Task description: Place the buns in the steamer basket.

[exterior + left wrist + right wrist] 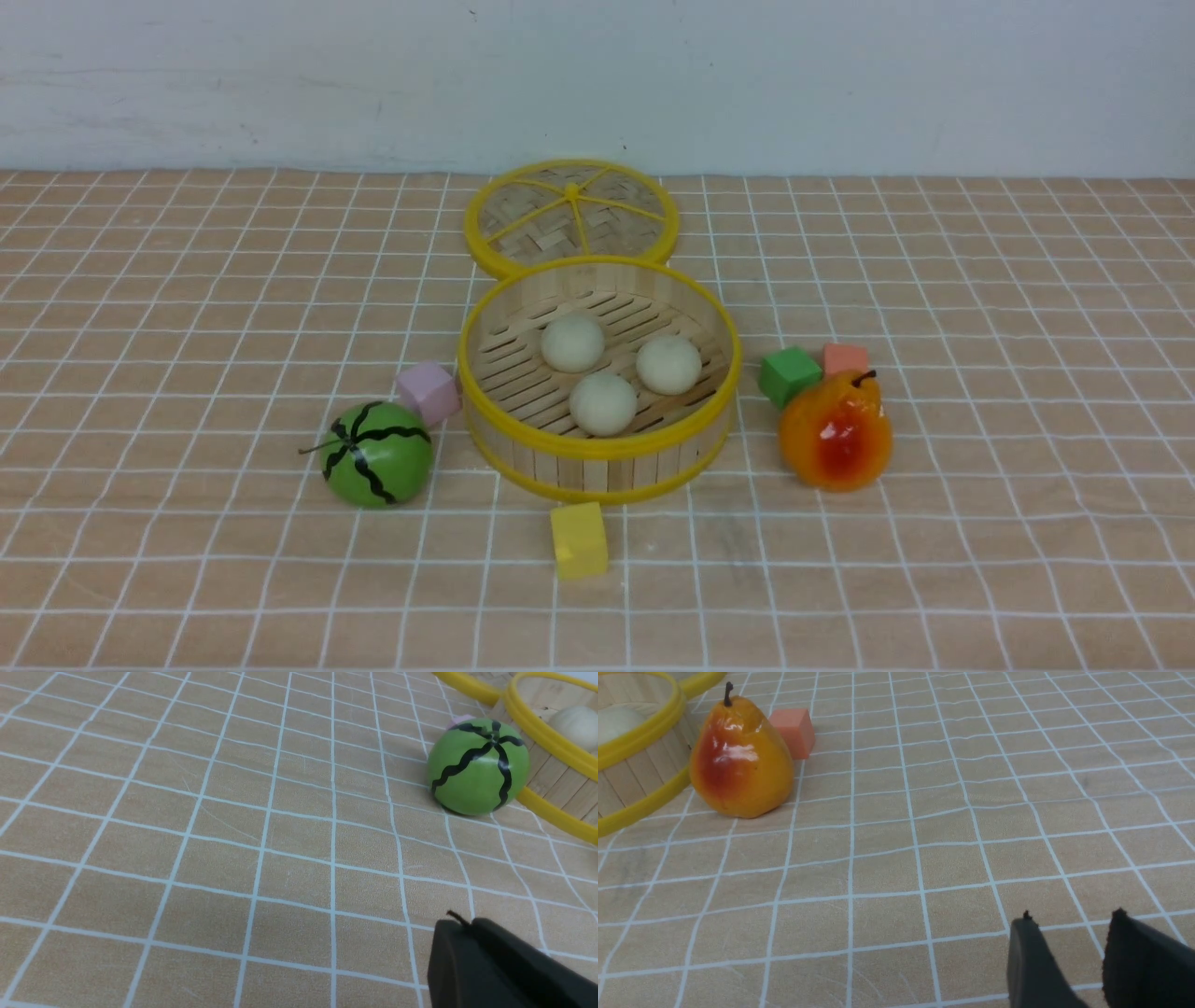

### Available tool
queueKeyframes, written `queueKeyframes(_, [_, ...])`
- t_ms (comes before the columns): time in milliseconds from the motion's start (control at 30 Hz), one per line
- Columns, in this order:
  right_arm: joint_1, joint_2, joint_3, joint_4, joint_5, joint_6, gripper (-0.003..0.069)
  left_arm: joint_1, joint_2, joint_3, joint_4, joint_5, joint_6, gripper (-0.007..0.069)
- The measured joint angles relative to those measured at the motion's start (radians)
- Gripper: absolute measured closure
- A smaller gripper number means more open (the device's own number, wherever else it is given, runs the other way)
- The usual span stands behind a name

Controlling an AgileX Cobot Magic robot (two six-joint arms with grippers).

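Buns point(603, 404) all sit inside the steamer basket point(599, 476), three on the slatted floor, so we judge placement done; the lid point(532, 245) lies behind it, likely parked there to leave the top clear for loading. Our left end effector point(460, 921) is closed with nothing in it, and our right end effector point(1073, 917) has its fingers apart, also empty, both away from the basket, presumably because no bun needs moving.
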Motion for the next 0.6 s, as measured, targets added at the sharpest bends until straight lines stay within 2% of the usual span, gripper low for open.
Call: queueKeyframes(600, [0.0,0.0,0.0,0.0,0.0,0.0,0.0418,0.0,0.0,0.0,0.001,0.0,0.0,0.0589])
